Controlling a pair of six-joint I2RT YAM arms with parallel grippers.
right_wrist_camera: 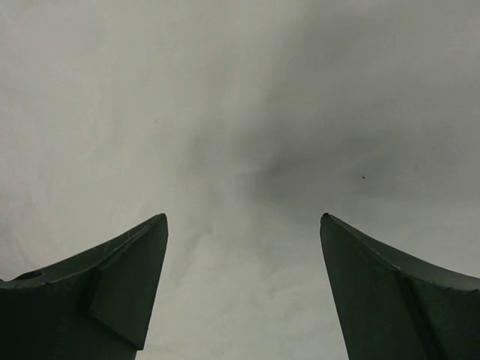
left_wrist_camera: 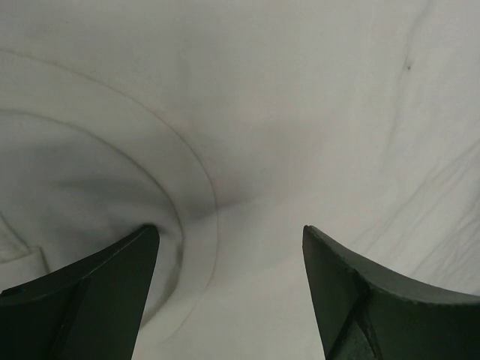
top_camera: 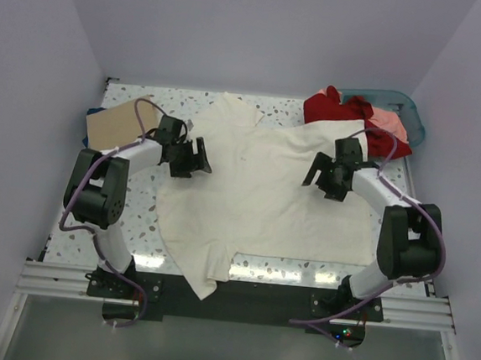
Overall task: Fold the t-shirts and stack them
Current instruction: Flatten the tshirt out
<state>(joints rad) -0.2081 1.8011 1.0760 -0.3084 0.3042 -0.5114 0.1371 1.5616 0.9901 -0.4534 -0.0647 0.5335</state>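
A large cream t-shirt [top_camera: 256, 194] lies spread over the middle of the table, one part hanging over the near edge. My left gripper [top_camera: 193, 159] is open and empty, low over the shirt's left side; the left wrist view shows cream cloth [left_wrist_camera: 300, 112] with a curved neckband between its fingers. My right gripper [top_camera: 325, 177] is open and empty over the shirt's right side; its view shows only flat cream cloth [right_wrist_camera: 240, 150]. A folded tan shirt [top_camera: 119, 125] lies on a dark blue one [top_camera: 92, 116] at the back left. A red shirt [top_camera: 335, 108] and a salmon-pink one [top_camera: 390, 124] lie at the back right.
A teal plastic basket [top_camera: 411, 111] stands at the back right corner behind the red and pink shirts. The speckled tabletop [top_camera: 136, 213] shows left of the cream shirt. Lilac walls close in the back and both sides.
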